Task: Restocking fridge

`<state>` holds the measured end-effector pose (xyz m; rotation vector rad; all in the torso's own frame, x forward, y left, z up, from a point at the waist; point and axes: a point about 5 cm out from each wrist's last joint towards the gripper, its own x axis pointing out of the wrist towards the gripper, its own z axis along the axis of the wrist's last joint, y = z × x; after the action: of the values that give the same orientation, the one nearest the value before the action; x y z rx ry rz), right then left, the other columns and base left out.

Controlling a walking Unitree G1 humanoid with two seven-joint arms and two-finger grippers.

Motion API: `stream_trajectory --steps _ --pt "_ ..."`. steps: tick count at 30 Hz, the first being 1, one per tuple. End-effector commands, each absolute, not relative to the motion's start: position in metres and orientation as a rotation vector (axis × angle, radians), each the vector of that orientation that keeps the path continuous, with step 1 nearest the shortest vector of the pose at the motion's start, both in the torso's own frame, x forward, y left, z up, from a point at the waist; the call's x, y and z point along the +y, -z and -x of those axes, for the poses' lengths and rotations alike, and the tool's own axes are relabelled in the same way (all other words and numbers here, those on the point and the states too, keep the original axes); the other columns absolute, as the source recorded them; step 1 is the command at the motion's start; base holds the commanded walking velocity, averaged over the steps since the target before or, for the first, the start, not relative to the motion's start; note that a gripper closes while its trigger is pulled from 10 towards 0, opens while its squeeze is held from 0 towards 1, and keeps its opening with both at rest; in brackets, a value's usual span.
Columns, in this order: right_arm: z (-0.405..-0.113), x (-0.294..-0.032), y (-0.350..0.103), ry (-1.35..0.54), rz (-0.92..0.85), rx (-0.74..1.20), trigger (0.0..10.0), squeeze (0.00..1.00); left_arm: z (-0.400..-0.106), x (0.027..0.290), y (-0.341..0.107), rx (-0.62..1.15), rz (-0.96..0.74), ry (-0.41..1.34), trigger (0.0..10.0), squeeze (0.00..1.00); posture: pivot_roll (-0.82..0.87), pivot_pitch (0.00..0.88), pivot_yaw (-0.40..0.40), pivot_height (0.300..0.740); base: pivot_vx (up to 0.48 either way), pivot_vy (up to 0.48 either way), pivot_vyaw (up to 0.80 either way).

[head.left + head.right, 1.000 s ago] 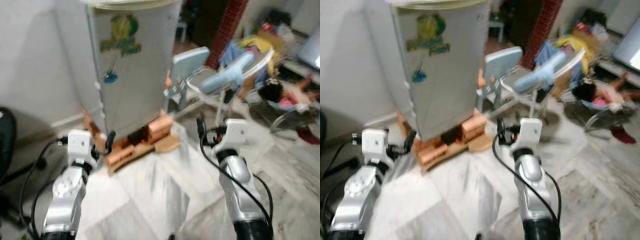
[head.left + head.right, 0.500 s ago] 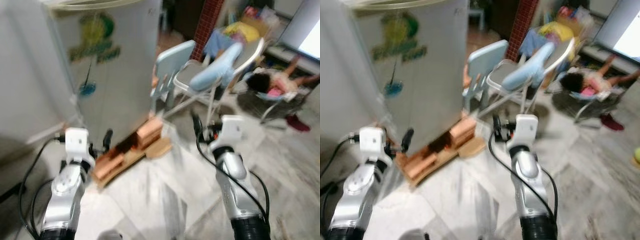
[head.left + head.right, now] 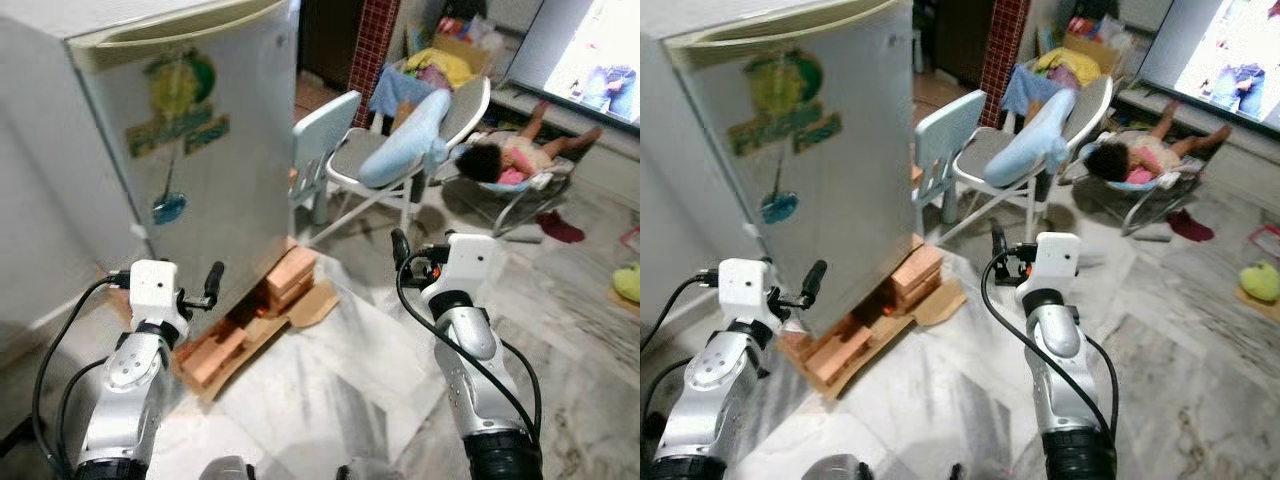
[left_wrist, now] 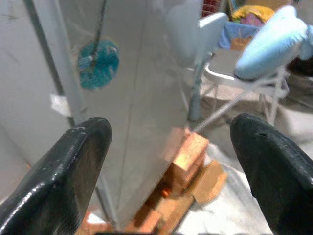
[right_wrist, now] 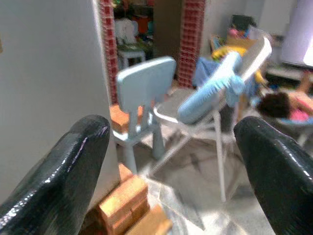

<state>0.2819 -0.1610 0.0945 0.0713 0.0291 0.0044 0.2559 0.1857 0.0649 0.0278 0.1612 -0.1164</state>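
A small grey fridge [image 3: 190, 150], door closed and stickers on its front, stands on bricks [image 3: 290, 275] and cardboard ahead and to the robot's left. The left gripper [image 4: 168, 161] hovers near the fridge's lower corner, fingers spread wide and empty. The right gripper [image 5: 171, 161] is likewise wide open and holds nothing, raised over the marble floor [image 3: 340, 390]. Beyond, a folding chair [image 3: 400, 160] carries a blue cushion [image 3: 405, 150], and a person [image 3: 510, 158] lies in a bouncer.

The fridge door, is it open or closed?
Closed. The fridge door lies flat against its body, stickers facing out; nothing inside shows.
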Motion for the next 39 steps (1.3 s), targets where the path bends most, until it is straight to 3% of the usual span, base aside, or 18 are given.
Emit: stream_trajectory --steps 1,7,18,24,39 --pt "-0.2838 -0.1620 -0.0993 0.000 -0.069 0.013 10.0 0.00 -0.2559 0.1906 -0.0661 0.159 -0.045 0.103 10.0 0.00 0.03 0.005 -0.088 0.740 0.000 0.480 0.00" --pt "-0.2837 -0.1623 -0.0987 0.006 -0.066 0.020 10.0 0.00 -0.2571 0.1914 -0.0687 0.138 -0.045 0.117 10.0 0.00 0.02 0.007 -0.089 0.740 0.000 0.472 -0.10" --pt "-0.2860 -0.1616 -0.0992 0.002 -0.063 0.022 10.0 0.00 -0.2556 0.1916 -0.0678 0.136 -0.043 0.116 10.0 0.00 0.02 0.004 -0.092 0.740 0.311 0.366 -0.79" --pt "-0.2860 -0.1624 -0.0990 0.003 -0.060 0.023 10.0 0.00 -0.2571 0.1878 -0.0686 0.127 -0.049 0.122 10.0 0.00 0.02 0.004 -0.095 0.740 0.000 0.433 -0.69" --pt "-0.2870 -0.1689 -0.1003 0.014 -0.032 0.031 10.0 0.00 -0.2592 0.1882 -0.0694 0.130 -0.082 0.101 10.0 0.00 0.02 0.033 -0.099 0.740 0.000 0.080 -0.45"
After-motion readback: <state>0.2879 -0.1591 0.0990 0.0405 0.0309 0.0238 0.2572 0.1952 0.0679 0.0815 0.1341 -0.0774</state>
